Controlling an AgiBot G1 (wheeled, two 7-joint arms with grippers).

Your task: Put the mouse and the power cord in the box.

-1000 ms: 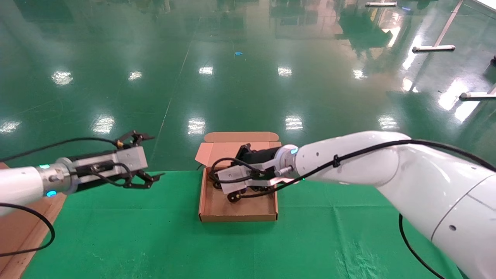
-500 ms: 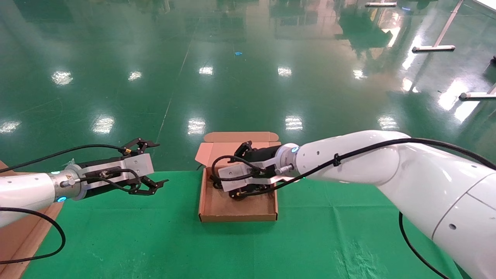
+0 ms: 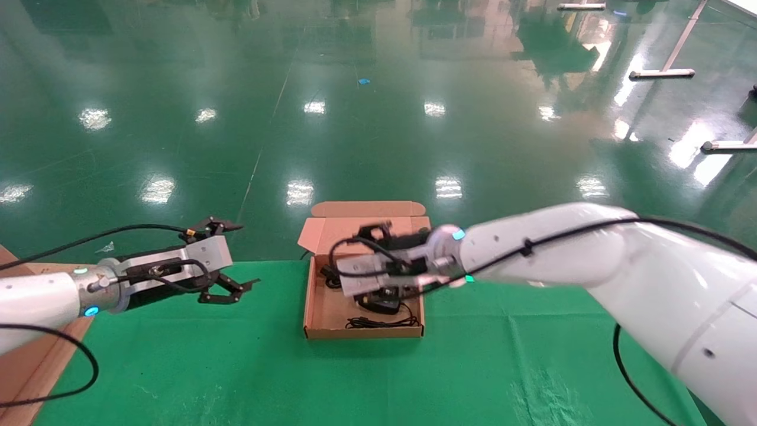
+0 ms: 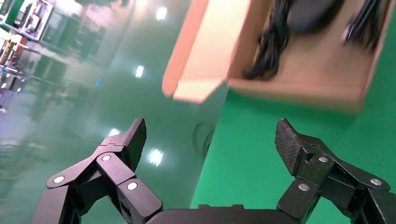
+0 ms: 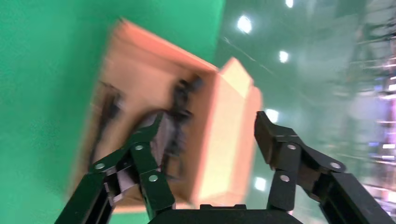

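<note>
Since the previous frame, the right gripper (image 3: 378, 260) has shifted slightly over the box (image 3: 316, 307), uncovering the mouse (image 3: 378, 304) and its thin wire (image 3: 381, 323) lying on the box floor toward the near right corner. From the head view, the right gripper's fingers cannot be read clearly against the dark contents beneath them; the right wrist view settles the matter, showing the right gripper (image 5: 208, 135) spread wide and holding nothing, poised over the box (image 5: 219, 140) with dark items blurred below. The power cord (image 3: 327, 276) shows in the head view only as a small dark bundle at the far left of the box interior, mostly hidden by the right gripper's body. The left wrist view exposes it better: the power cord (image 4: 268, 46) lies as a looped bundle beside the mouse (image 4: 310, 14) on the cardboard floor, with the box (image 4: 299, 88) wall and open lid flap visible. The left gripper (image 3: 227, 260) hovers over the far edge of the green table (image 3: 236, 367), well to the left of the box; the left wrist view shows the left gripper (image 4: 210, 140) wide apart and empty. A brown carton (image 3: 29, 355) sits at the near left edge.
</note>
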